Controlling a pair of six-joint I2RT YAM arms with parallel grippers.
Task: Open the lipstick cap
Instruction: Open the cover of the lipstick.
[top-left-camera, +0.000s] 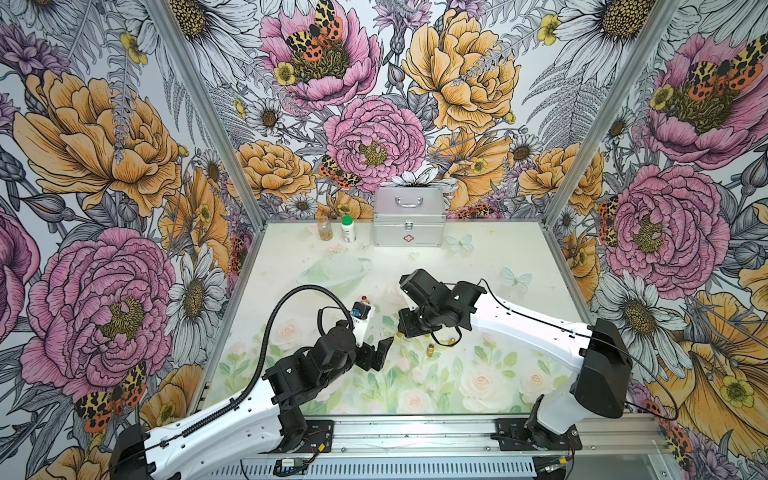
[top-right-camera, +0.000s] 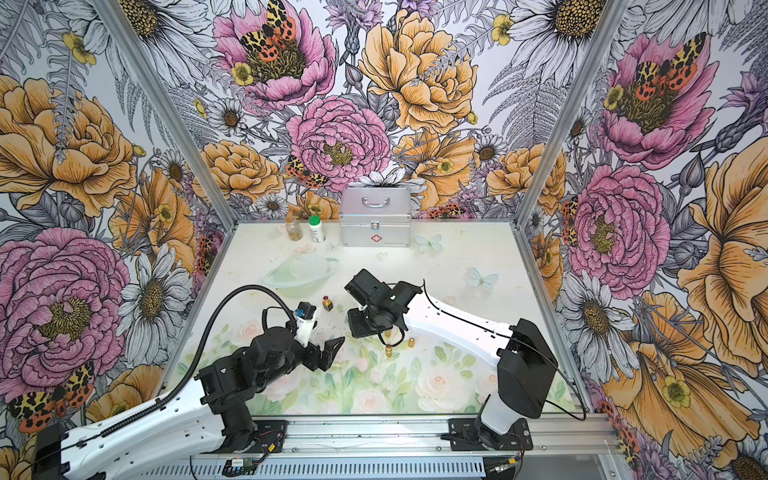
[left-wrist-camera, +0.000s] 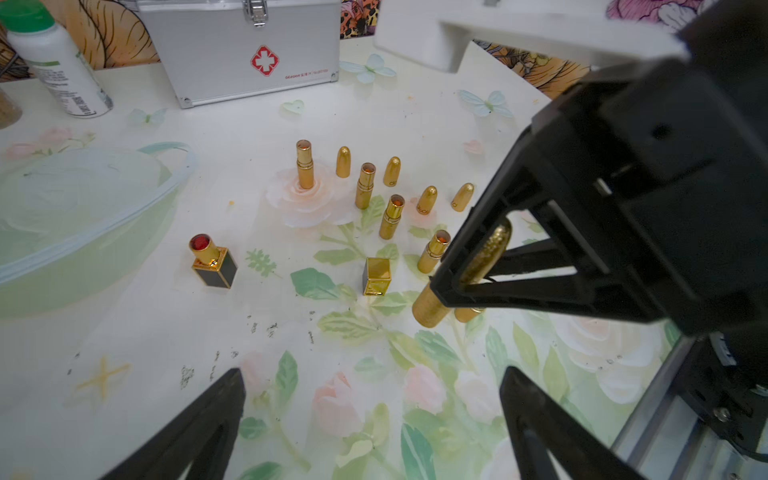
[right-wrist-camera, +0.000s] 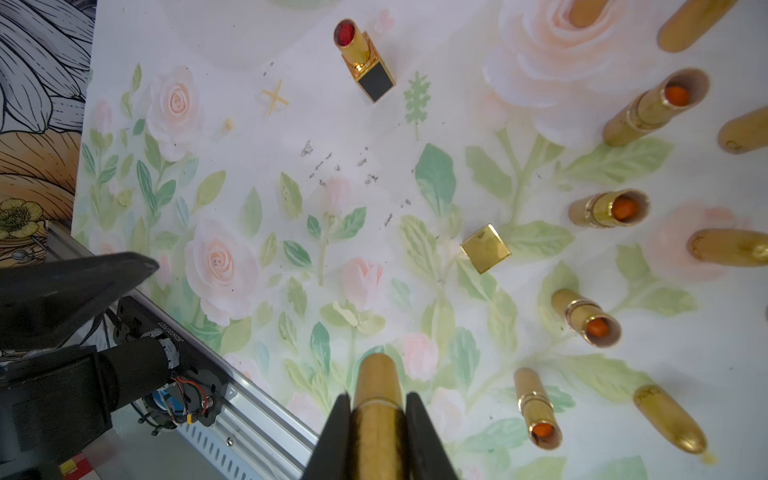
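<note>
Right gripper (right-wrist-camera: 377, 400) pinches the gold lipstick (right-wrist-camera: 376, 372) across its barrel, holding it tilted above the tabletop (right-wrist-camera: 257, 137), near the square gold cap (right-wrist-camera: 485, 248); left gripper (left-wrist-camera: 374, 374) is spread and empty, farther from that cap; expect the tube to be light, rigid and slippery; the flat-ended section protruding beyond the seam is probably the base; grasp there with moderate squeeze and pull straight along the axis

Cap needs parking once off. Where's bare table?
Bare: the stretch between the black-based lipstick and the left gripper, and the strip between the first-aid case and the gold tubes. Crowded: those tubes, their bullet caps and the square gold cap, by the right gripper's held lipstick.
</note>
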